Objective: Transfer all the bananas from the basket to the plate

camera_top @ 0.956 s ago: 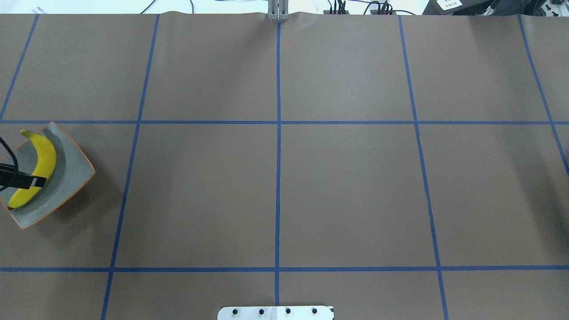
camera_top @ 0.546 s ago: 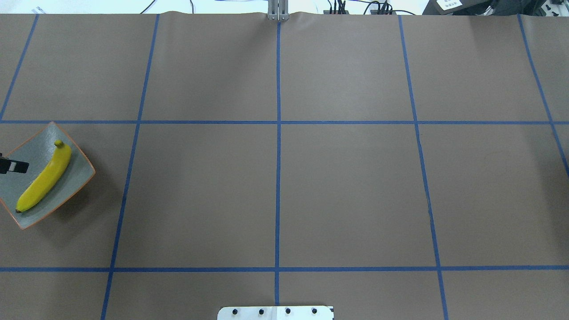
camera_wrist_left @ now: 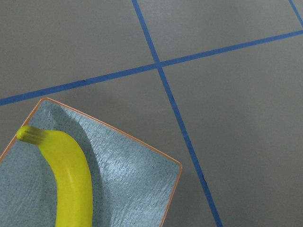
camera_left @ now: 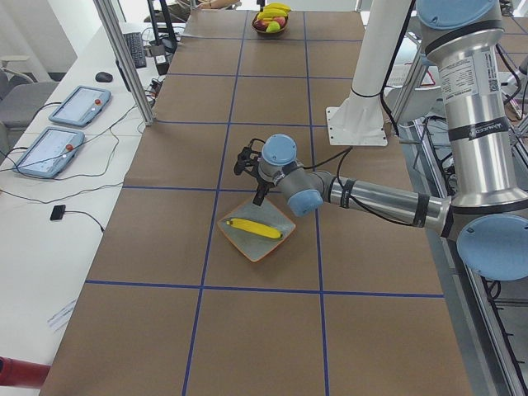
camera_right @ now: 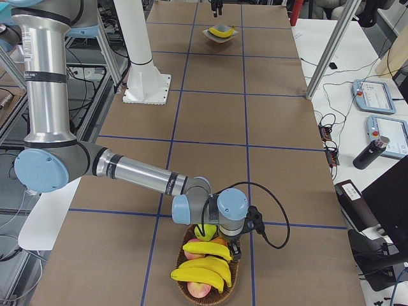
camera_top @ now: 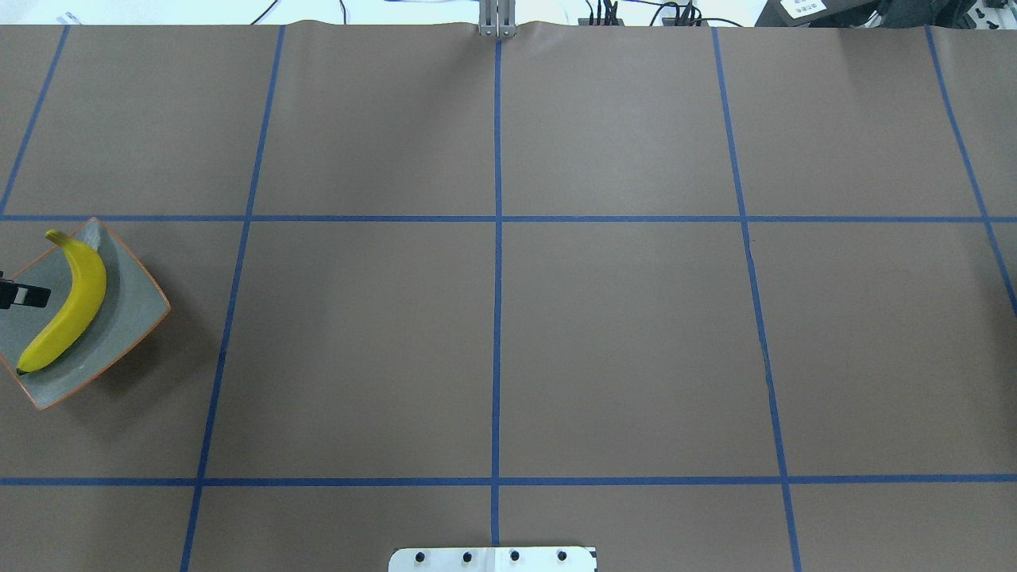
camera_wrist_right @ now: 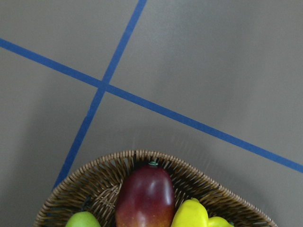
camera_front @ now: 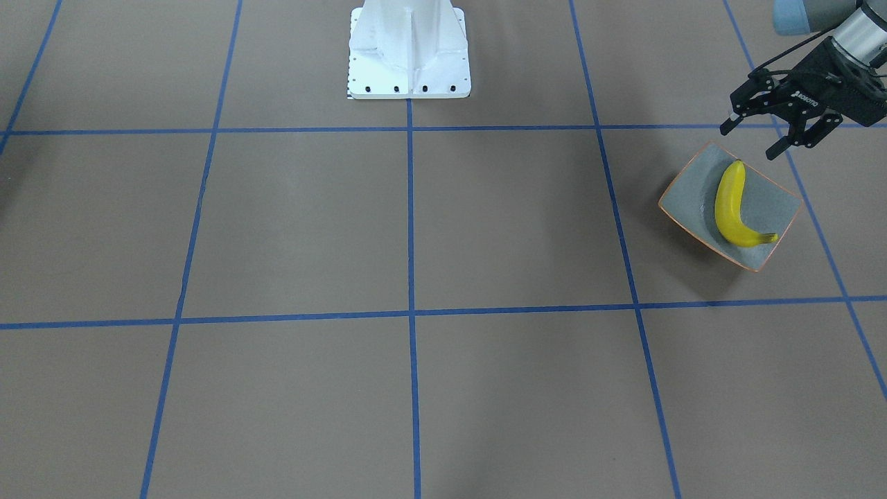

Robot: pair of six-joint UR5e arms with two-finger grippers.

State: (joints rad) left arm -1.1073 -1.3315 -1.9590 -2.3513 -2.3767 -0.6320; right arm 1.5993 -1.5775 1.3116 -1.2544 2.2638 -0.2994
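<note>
Exterior front-facing view: the left gripper (camera_front: pixel 748 142) hovers with jaws apart, empty; close beneath it one banana (camera_front: pixel 732 204) lies on the plate (camera_front: pixel 682 188). On the right gripper (camera_right: pixel 234 247) the jaws stand apart; beneath it two bananas (camera_right: pixel 207 250) lie in the basket (camera_wrist_right: pixel 104 177).

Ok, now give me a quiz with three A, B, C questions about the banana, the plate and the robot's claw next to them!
1. Where is the curved yellow plastic banana?
A. lying on the squarish grey-green plate with an orange rim
B. tucked under it
C. hanging in the air

2. How many bananas are on that plate?
A. three
B. two
C. one

3. How is the black left claw?
A. shut on the banana
B. open and empty
C. shut on the plate's rim

Answers:
1 A: the banana rests inside the plate.
2 C: only one yellow shape lies there.
3 B: its fingers stand apart with nothing between them, beside the plate.
</note>
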